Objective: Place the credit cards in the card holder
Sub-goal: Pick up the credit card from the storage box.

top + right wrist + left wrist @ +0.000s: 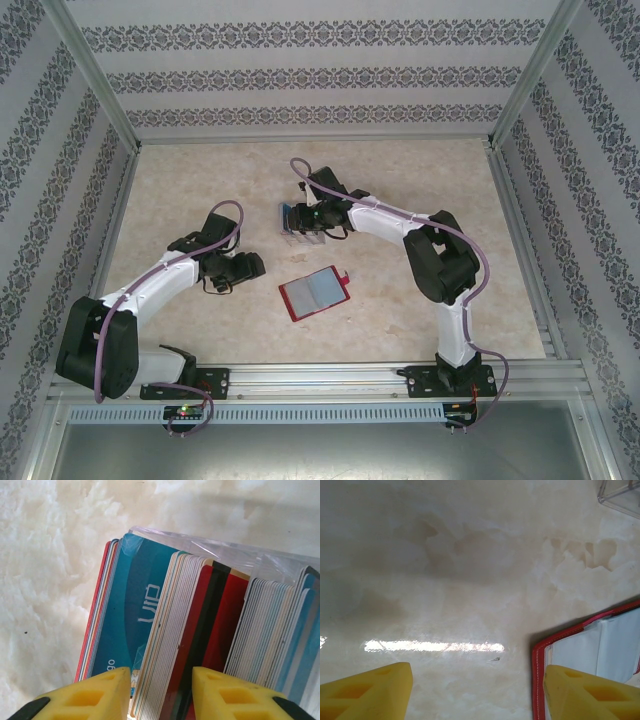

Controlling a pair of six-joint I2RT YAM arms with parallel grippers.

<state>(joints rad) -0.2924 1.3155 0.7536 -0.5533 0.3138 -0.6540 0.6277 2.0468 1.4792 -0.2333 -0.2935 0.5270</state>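
The right gripper, jaws narrow around a whole bunch of credit cards in the clear tray (gripped or not, I cannot tell), may drag up several, while the card holder lies open on the tabletop by the left gripper, jaws wide and empty.

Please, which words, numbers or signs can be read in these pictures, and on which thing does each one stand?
"VIP": white letters, turned sideways, on the blue card in the clear tray.
"go": small white letters low on the same card; the rest is unreadable.
The other cards and the red wallet show no readable text.
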